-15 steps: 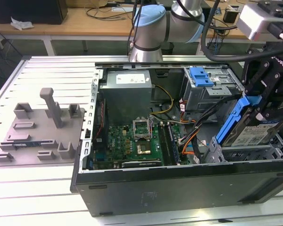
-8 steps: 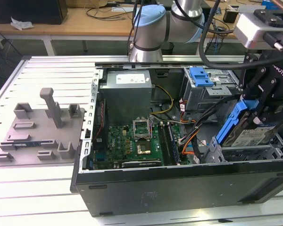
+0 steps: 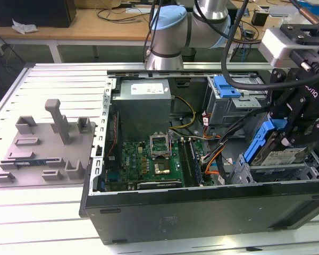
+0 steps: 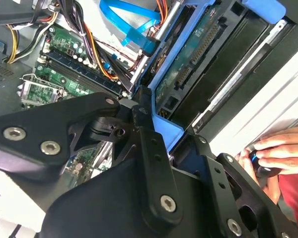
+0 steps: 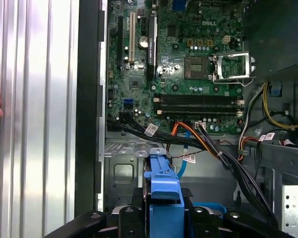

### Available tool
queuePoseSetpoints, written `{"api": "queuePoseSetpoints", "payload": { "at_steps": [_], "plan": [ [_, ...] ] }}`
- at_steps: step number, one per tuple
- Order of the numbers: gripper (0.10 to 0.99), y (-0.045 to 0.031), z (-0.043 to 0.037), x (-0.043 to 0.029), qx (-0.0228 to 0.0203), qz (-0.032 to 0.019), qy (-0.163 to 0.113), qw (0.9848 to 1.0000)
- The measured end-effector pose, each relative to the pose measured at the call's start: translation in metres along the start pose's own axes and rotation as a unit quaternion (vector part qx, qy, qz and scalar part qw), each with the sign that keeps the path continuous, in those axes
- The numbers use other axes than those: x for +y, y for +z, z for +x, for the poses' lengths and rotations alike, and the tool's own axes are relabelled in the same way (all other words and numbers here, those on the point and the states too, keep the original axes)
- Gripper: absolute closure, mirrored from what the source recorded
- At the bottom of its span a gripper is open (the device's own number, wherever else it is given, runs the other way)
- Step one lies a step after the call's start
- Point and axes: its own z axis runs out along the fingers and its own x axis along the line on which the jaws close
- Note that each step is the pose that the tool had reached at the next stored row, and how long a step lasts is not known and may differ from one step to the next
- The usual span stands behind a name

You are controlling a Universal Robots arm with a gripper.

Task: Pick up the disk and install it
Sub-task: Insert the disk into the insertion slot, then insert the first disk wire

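An open computer case [image 3: 202,212] lies on its side on a slatted metal table [image 3: 42,223], seen from above. The grey robot arm [image 3: 170,32] enters at the top centre of the exterior view and reaches to the exterior view's right, where its black gripper [image 3: 280,139] hangs over the lower right corner of the case. The jaws are opening on the disk [image 3: 287,156], letting go of the blue carrier frame along its edges. The disk is tilted steeply, with its blue edge facing the exterior view's left and its lower end down among the silver metal of the drive bay [image 3: 244,171]; whether it touches the bay cannot be told. In the first wrist view the blue frame of the disk [image 5: 164,186] stands between the two black fingers of the gripper [image 5: 164,214], with the green motherboard [image 5: 179,64] and a bundle of orange and black cables [image 5: 198,139] beyond it. In the second wrist view the gripper [image 4: 171,130] is letting go of the blue frame, and the disk [image 4: 193,54] shows its green circuit-board underside. A person's hand [image 4: 278,153] rests on the table just outside the case. In the exterior view a grey power supply [image 3: 143,101] sits at the upper left of the case, and a grey plastic fixture plate [image 3: 42,143] lies on the table at the exterior view's left, well apart from the gripper.
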Motion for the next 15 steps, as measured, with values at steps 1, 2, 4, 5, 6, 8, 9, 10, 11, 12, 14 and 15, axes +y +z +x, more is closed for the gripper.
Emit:
{"api": "queuePoseSetpoints", "payload": {
  "at_steps": [1, 2, 4, 5, 6, 8, 9, 10, 11, 12, 14, 15],
  "plan": [
    [0.722, 0.0001, 0.0, 0.0, -0.0001, 0.0, 0.0, 1.0],
    [0.71, 0.0002, 0.0, 0.0, 0.0, 0.0, 0.0, 1.0],
    [0.584, 0.0003, 0.0, 0.0, -0.0001, 0.0, 0.0, 1.0],
    [0.584, 0.0002, 0.0, 0.0, 0.0, 0.0, 0.0, 1.0],
    [0.584, 0.0002, 0.0, 0.0, 0.0, 0.0, 0.0, 1.0],
    [0.584, 0.0003, 0.0, 0.0, 0.0, 0.0, 0.0, 1.0],
    [0.584, 0.0003, 0.0, 0.0, 0.0, 0.0, 0.0, 1.0],
    [0.584, 0.0004, 0.0, 0.0, 0.0, 0.0, 0.0, 1.0],
    [0.584, 0.0006, 0.0, 0.0, 0.0, 0.0, 0.0, 1.0],
    [0.584, 0.0006, 0.0, 0.0, 0.0, 0.0, 0.0, 1.0],
    [0.584, 0.0006, 0.0, 0.0, 0.0, 0.0, 0.0, 1.0],
    [0.584, 0.0007, 0.0, 0.0, 0.0, 0.0, 0.0, 1.0]
  ]
}}
